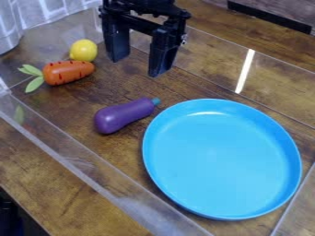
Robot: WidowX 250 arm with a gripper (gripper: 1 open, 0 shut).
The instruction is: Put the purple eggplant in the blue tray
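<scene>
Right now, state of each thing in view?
gripper: open, holding nothing, above the table behind the eggplant
purple eggplant: lying on the table, outside the tray, ungrasped
blue tray: empty
carrot: lying on the table, far left
yellow fruit: resting beside the carrot

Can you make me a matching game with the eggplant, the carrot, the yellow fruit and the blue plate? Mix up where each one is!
Things:
1. purple eggplant
2. orange carrot
3. yellow fruit
4. blue tray

Places:
A. at the back, just left of the black tool
B. the big thing at the front right
C. far left, with green leaves
D. in the middle, just left of the tray, outside it

Right pairs: 1-D, 2-C, 3-A, 4-B
</scene>
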